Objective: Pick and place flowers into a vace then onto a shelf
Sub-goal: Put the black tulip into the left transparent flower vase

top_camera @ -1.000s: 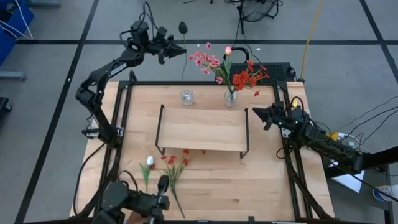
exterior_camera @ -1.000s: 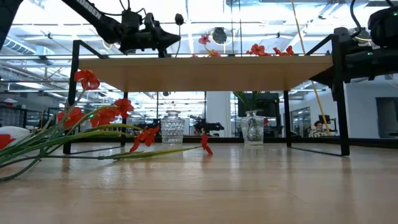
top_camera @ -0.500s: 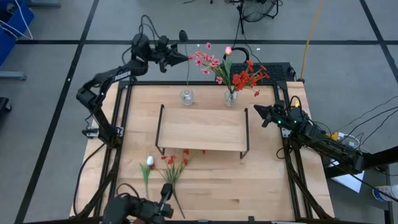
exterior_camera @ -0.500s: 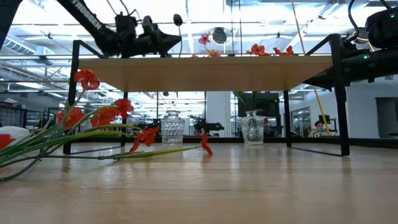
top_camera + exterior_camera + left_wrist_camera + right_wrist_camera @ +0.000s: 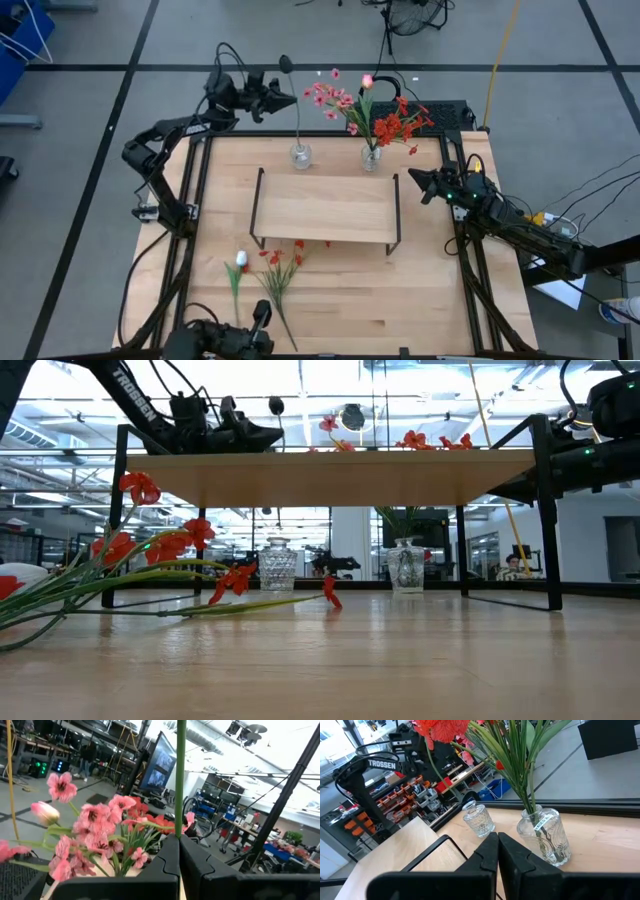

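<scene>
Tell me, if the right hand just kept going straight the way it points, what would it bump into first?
Probably the glass vase holding the flowers; the right hand, shut and empty, points almost at it. The shelf's corner lies close beside that line.

Beside the black left pincer (image 5: pixel 276 95): a green stem (image 5: pixel 180 775) with dark bud (image 5: pixel 285 63), then pink and red flowers (image 5: pixel 372 118). Pale wood shelf (image 5: pixel 325 208), black frames.

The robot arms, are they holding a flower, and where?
The left gripper holds the dark-bud flower by its thin green stem, below the bud. The right gripper is shut on nothing.
</scene>
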Controlling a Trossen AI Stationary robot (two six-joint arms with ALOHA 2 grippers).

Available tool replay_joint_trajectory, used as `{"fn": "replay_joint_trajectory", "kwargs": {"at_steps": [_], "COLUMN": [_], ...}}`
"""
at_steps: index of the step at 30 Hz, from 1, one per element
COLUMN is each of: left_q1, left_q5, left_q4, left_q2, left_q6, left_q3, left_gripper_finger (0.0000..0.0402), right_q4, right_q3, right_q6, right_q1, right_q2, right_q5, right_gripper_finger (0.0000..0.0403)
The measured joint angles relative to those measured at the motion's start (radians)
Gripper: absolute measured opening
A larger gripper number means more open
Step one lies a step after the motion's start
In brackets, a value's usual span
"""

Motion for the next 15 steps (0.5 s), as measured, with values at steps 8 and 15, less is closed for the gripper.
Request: {"fn": "replay_joint_trajectory", "kwargs": {"at_steps": [8, 15], "left_q1": [0.003, -0.002], "left_q5": [-0.032, -0.068], "left_q4": [-0.019, -0.019], "left_q2": [0.0, 0.0], "left_q6": [0.058, 0.122], "left_q3": [-0.072, -0.123], "left_gripper_finger": [0.0002, 0.0004], "right_q4": [0.0, 0.0], "right_q3": [0.0, 0.0], "right_q6": [0.003, 0.003], "right_q1": [0.0, 0.0], "right_q2": [0.0, 0.0], "right_q5": [0.0, 0.001], "right_gripper_finger": [0.0002, 0.0002]}}
